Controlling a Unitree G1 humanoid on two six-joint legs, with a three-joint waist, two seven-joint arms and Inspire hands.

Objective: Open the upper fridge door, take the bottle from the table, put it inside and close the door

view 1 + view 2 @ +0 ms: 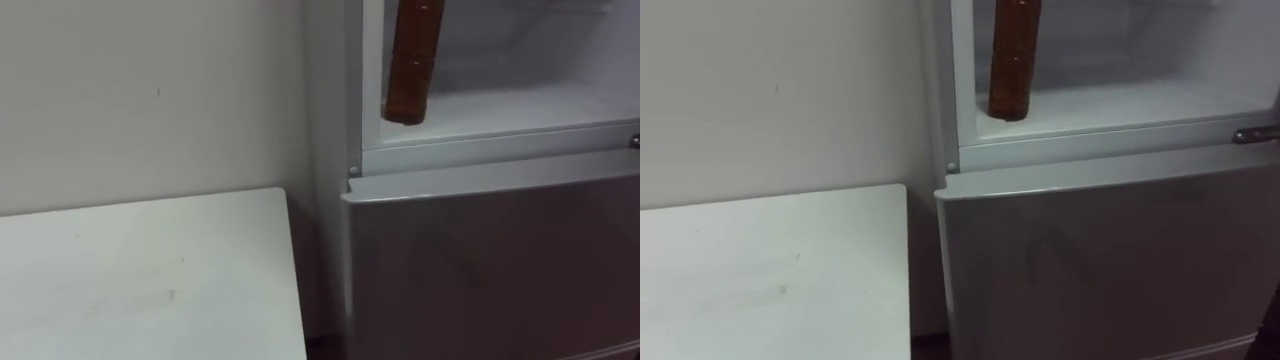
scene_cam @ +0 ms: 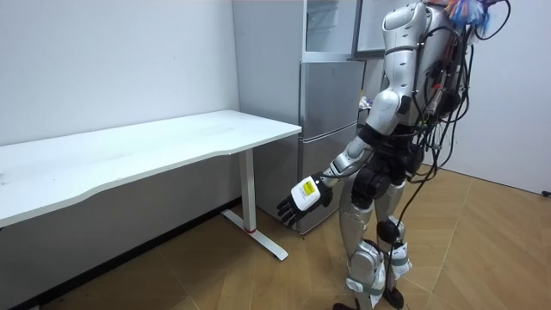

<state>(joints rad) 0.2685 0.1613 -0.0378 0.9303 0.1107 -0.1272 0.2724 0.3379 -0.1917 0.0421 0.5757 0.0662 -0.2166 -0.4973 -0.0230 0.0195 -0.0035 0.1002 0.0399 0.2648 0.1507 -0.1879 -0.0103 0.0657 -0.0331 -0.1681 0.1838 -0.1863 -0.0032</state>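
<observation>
A brown bottle (image 1: 410,70) is upright at the front left corner of the open upper fridge compartment (image 1: 530,105). Its base is at or just above the white shelf; I cannot tell whether it touches. The bottle's top runs out of the eye views' upper edge, so whether anything holds it is hidden. In the room view I stand close in front of the fridge (image 2: 331,95). My left hand (image 2: 301,200) hangs low beside my thigh, fingers relaxed and holding nothing.
The lower fridge door (image 1: 490,260) is closed. A white table (image 1: 150,270) stands against the wall to my left, its corner close to the fridge side. A metal hinge piece (image 1: 1255,133) sticks out at the compartment's right edge.
</observation>
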